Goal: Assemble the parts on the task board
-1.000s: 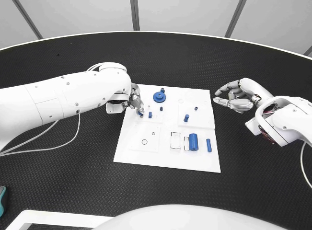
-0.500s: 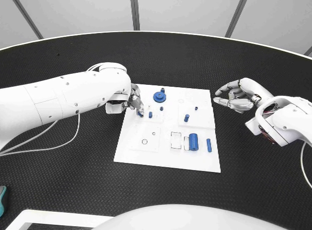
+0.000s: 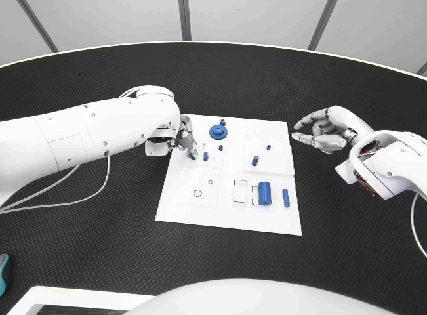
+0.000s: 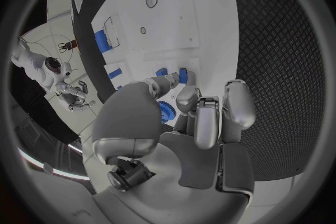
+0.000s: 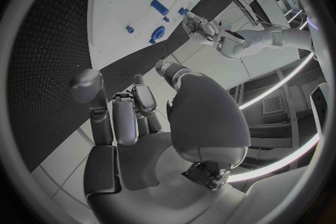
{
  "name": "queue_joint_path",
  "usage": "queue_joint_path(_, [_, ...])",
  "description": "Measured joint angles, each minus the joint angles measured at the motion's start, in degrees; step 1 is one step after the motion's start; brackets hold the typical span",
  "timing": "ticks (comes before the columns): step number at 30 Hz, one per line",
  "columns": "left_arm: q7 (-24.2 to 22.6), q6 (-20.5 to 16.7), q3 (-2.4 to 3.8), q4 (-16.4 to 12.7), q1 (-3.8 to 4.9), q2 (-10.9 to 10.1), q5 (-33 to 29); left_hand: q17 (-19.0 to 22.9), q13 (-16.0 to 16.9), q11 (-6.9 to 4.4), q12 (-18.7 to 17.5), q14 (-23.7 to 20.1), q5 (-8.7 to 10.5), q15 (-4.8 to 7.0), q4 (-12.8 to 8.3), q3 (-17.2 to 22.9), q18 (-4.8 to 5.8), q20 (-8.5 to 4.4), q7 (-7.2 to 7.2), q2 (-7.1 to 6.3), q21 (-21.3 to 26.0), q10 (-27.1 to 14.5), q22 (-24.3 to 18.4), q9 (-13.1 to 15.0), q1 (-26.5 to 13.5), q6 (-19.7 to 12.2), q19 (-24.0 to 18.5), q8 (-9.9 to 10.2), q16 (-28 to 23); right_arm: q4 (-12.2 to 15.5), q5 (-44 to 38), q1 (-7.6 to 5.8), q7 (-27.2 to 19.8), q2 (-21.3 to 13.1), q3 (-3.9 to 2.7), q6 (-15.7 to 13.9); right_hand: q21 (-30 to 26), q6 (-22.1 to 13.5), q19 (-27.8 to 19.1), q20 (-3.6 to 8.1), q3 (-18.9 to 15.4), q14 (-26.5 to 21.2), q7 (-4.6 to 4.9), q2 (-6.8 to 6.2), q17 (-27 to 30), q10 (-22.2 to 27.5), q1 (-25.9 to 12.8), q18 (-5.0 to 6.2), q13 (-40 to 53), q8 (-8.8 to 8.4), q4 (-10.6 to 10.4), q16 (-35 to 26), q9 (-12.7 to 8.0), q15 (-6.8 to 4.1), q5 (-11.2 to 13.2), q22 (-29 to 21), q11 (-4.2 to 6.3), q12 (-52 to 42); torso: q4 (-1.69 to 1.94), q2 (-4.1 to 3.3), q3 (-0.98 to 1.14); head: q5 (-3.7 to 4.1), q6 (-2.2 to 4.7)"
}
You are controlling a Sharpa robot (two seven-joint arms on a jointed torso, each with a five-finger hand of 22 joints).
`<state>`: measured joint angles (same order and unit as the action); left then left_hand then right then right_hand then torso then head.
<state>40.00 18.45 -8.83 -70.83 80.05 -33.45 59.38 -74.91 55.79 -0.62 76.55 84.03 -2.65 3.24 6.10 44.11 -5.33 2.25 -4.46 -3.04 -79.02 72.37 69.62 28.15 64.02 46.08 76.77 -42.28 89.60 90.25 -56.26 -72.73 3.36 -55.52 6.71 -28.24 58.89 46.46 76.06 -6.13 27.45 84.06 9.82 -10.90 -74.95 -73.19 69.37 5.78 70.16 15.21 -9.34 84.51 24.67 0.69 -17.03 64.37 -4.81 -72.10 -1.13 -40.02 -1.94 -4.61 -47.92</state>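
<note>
Left hand [image 3: 182,141] at the task board's [image 3: 223,213] left edge near its far corner, fingertips down at a small blue peg [image 3: 193,155]; whether it grips the peg, cannot tell. Right hand [image 3: 326,131] hovers off the board's right edge, fingers curled, holding nothing. Blue cylinder [image 3: 264,193] lies near the board's right edge.

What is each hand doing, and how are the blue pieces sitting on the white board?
Left hand: fingertips down at a small blue piece, grip unclear.
Right hand: off the task board, fingers curled, empty.
Large blue cylinder: lying flat.
Blue round part: lying flat on board.
</note>
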Motion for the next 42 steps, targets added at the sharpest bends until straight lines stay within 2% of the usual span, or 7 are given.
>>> queue_joint_path(12, [0.0, 0.6, -0.04, 0.2, -0.04, 0.0, 0.0, 0.0, 0.1, -0.22, 0.0, 0.0, 0.05, 0.0, 0.0, 0.0, 0.0, 0.0, 0.0, -0.01, 0.0, 0.2, 0.0, 0.4, 0.0, 0.0, 0.0, -0.6, 0.0, 0.0, 0.0, 0.0, 0.0, 0.0, 0.0, 0.0, 0.0, 0.0, 0.0, 0.0, 0.0, 0.0, 0.0, 0.0, 0.0, 0.0, 0.0, 0.0, 0.0, 0.0, 0.0, 0.0, 0.0, 0.0, 0.0, 0.0, 0.0, 0.0, -0.01, 0.03, 0.02, 0.01, -0.17])
queue_joint_path(15, [0.0, 1.0, -0.06, 0.2, -0.04, 0.0, 0.2, 0.0, 0.1, -0.22, 0.0, 0.0, 0.06, 0.0, 0.1, -0.1, 0.0, 0.0, 0.2, -0.07, 0.0, 0.2, 0.0, 1.7, 0.1, -0.2, 0.0, -0.6, 0.0, 0.0, 0.0, 0.0, 0.0, 0.0, 0.0, 0.0, 0.0, 0.0, 0.0, 0.0, 0.0, 0.0, 0.0, 0.0, 0.0, 0.0, 0.0, 0.0, 0.0, 0.0, 0.0, 0.0, 0.0, 0.0, 0.0, 0.0, 0.0, 0.0, -0.01, 0.03, 0.02, 0.04, -0.2])
queue_joint_path(26, [0.0, 1.3, -0.09, 0.4, -0.04, 0.1, 1.6, 0.0, 0.6, -0.22, 0.2, 0.0, 0.25, 0.42, -0.1, 0.1, 0.0, -0.2, 0.2, -0.08, -0.2, 0.6, 0.4, 1.7, 0.1, -0.2, 0.2, -0.7, 0.2, 0.0, 0.0, 0.0, 0.0, 0.0, 0.0, 0.0, 0.0, 0.0, 0.0, 0.0, 0.0, 0.0, 0.0, 0.0, 0.0, 0.0, 0.0, 0.0, 0.0, 0.0, 0.0, 0.0, 0.0, 0.0, 0.0, 0.0, 0.0, 0.0, -0.04, 0.03, 0.0, 0.08, -0.23])
queue_joint_path(35, [0.0, 1.1, -0.1, 0.5, -0.06, 0.7, 1.8, 0.0, 0.5, -0.22, 0.2, 0.0, 0.02, 0.42, -0.1, 0.1, 0.0, -0.2, 0.19, -0.19, -0.2, 0.6, 0.4, 2.0, 0.0, -0.2, 0.2, -3.1, 0.2, 0.1, 0.0, 0.0, 0.0, -0.1, 0.0, 0.0, 0.0, 0.0, 0.0, 0.0, 0.0, 0.0, 0.0, 0.0, 0.0, 0.0, 0.0, 0.0, 0.0, 0.0, 0.0, 0.0, 0.0, 0.0, 0.0, 0.0, 0.0, 0.0, -0.04, -0.01, 0.02, 0.17, -0.26])
queue_joint_path(38, [0.0, 1.5, -0.11, 0.7, -0.11, 1.0, 1.8, 0.0, 0.6, -0.21, 0.2, 0.0, 0.01, 0.42, -0.1, 0.1, 0.0, 0.0, 0.19, -0.37, -0.2, 0.6, 0.5, 2.0, -0.2, -0.2, 0.4, -4.8, 0.2, 0.1, 0.0, 0.0, 0.0, -0.1, 0.0, 0.1, 0.0, 0.0, 0.0, 0.0, 0.0, 0.0, 0.0, 0.0, 0.0, 0.0, 0.0, 0.0, 0.0, 0.0, 0.0, 0.0, 0.0, 0.0, 0.0, 0.0, 0.0, 0.0, -0.06, -0.01, 0.03, 0.21, -0.26])
queue_joint_path(40, [0.0, 2.1, -0.11, 0.7, -0.14, 1.1, 1.8, 0.0, 0.7, -0.21, 0.2, 0.0, 0.01, 0.42, -0.1, 0.1, 0.0, 0.0, 0.18, -0.37, -0.2, 0.6, 0.5, 2.0, -0.2, -0.2, 0.4, -5.3, 0.2, 0.1, 0.0, 0.0, 0.0, -0.1, 0.0, 0.1, 0.0, 0.0, 0.0, 0.0, 0.0, 0.0, 0.0, 0.0, 0.0, 0.0, 0.0, 0.0, 0.0, 0.0, 0.0, 0.0, 0.0, 0.0, 0.0, 0.0, 0.0, 0.0, -0.06, -0.01, 0.03, 0.26, -0.31])
queue_joint_path(42, [0.0, 2.6, -0.12, 0.8, -0.17, 1.2, 1.8, 0.0, 0.8, -0.21, 0.2, 0.0, 0.01, 0.42, -0.1, 0.1, 0.0, 0.0, 0.18, -0.37, -0.2, 0.6, 0.5, 3.4, -0.2, -0.2, 0.4, -5.7, 0.2, 0.2, 0.0, 0.0, 0.0, -0.1, 0.0, 0.1, 0.0, 0.0, 0.0, 0.0, 0.0, 0.0, 0.0, 0.0, 0.0, 0.0, 0.0, 0.0, 0.0, 0.0, 0.0, 0.0, 0.0, 0.0, 0.0, 0.0, 0.0, 0.0, -0.07, 0.0, 0.03, 0.29, -0.35])
